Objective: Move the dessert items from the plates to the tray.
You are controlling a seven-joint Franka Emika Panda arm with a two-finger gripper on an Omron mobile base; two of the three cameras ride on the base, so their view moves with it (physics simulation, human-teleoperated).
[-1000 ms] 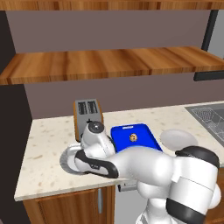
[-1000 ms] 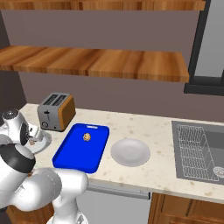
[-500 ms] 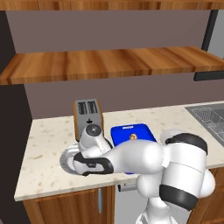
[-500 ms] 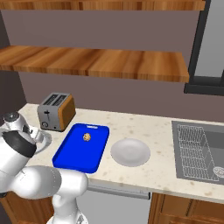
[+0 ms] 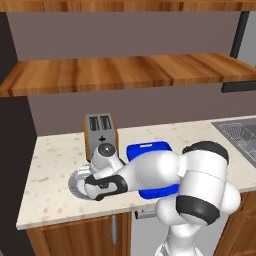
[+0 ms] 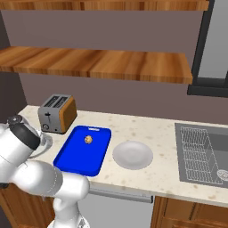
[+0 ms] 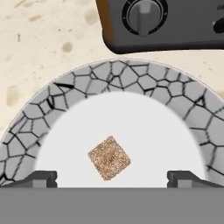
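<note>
A light-brown cube-shaped morsel (image 7: 109, 157) is lying on the pale centre of the plate with the darker cracked-pattern rim (image 7: 131, 76), turned corner-on between the two dark tips of the claw (image 7: 112, 177), which are standing wide apart on either side of it and touching nothing. That plate (image 5: 76, 181) is sitting at the left end of the desk (image 5: 55, 165), just in front of the toaster (image 5: 101, 132), whose dark front and round knob (image 7: 144, 15) are showing beyond the plate rim in the hand view. To the right of the plate the blue tray (image 6: 82, 149) is lying flat on the desk with its handle slot at the far short end, and a second brown morsel (image 6: 88, 140) is resting on it toward that far end. Just right of the tray the paler, plain plate (image 6: 132, 155) is lying bare. The desk (image 6: 147, 129) is a speckled cream stone surface over wooden cabinet fronts; a sink (image 6: 205, 153) with a ribbed drainer is set into its right part. Above it, a grey-brown wall is carrying a long wooden shelf (image 6: 102, 64), and a dark panel is bordering the left side of the room.
</note>
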